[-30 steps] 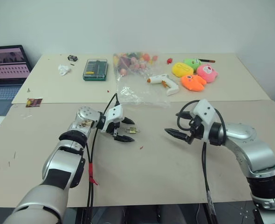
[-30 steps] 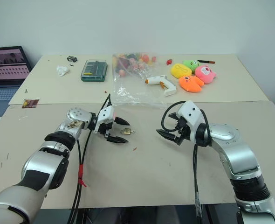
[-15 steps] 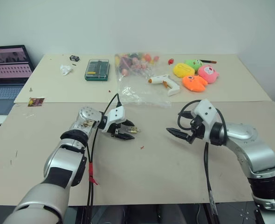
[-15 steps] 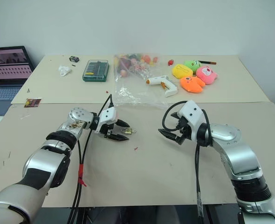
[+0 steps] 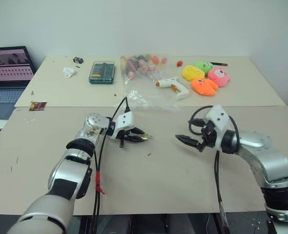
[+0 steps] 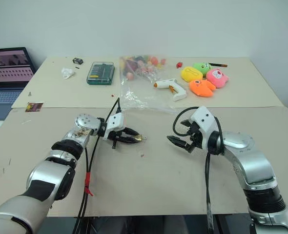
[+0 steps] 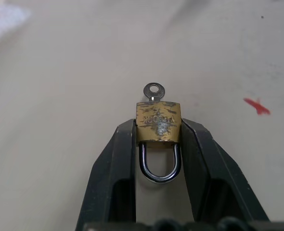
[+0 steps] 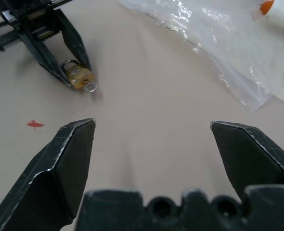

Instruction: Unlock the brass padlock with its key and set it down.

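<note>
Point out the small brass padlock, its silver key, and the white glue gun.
small brass padlock (image 7: 158, 122), left wrist view, middle of its body.
silver key (image 7: 153, 90), left wrist view, its round bow.
white glue gun (image 5: 173, 86), left eye view, its barrel.

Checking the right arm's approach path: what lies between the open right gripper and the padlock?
Bare tabletop in the right wrist view; right gripper faces the padlock, pinched by the left gripper; red speck sits aside.

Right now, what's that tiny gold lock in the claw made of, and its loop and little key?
The brass padlock looks like brass: a dull yellow metal, scuffed with dark worn patches. Its shackle seems to be polished steel, silvery and shiny with bright glints. The key sticking out of it looks like plain grey metal, probably steel. The left claw gripping the padlock looks like matte black plastic.
</note>
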